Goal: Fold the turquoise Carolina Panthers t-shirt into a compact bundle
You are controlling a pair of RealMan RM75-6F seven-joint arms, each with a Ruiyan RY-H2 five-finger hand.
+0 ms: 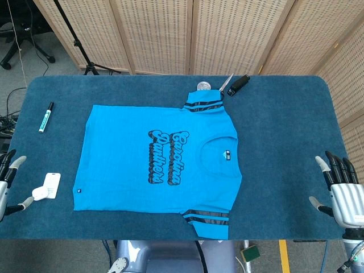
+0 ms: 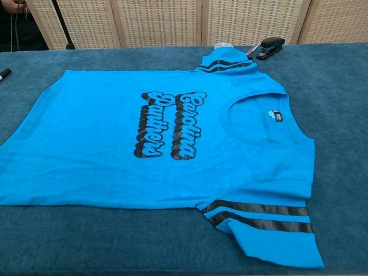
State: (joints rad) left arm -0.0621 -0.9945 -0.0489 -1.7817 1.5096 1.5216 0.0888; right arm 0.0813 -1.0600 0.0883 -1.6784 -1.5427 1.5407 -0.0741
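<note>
since the shirt [image 1: 156, 159] lies flat mid-table, long axis left to right with its collar toward my right hand [image 1: 343, 190], i judge that hand nearer the sleeves, both it and the left hand [image 1: 10, 185] empty, fingers spread.

The left hand [image 1: 8, 182] is cut by the frame edge; the t-shirt [image 1: 156, 159] half hides a round object [image 1: 203, 86].

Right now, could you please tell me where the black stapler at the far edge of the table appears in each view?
Head view: the black stapler lies at top centre-right, just beyond the turquoise t-shirt's far striped sleeve.
Chest view: the stapler sits at the top, right of centre, on the blue table cover.
Shared landmark: the far striped sleeve, immediately left of the stapler in both views.
</note>
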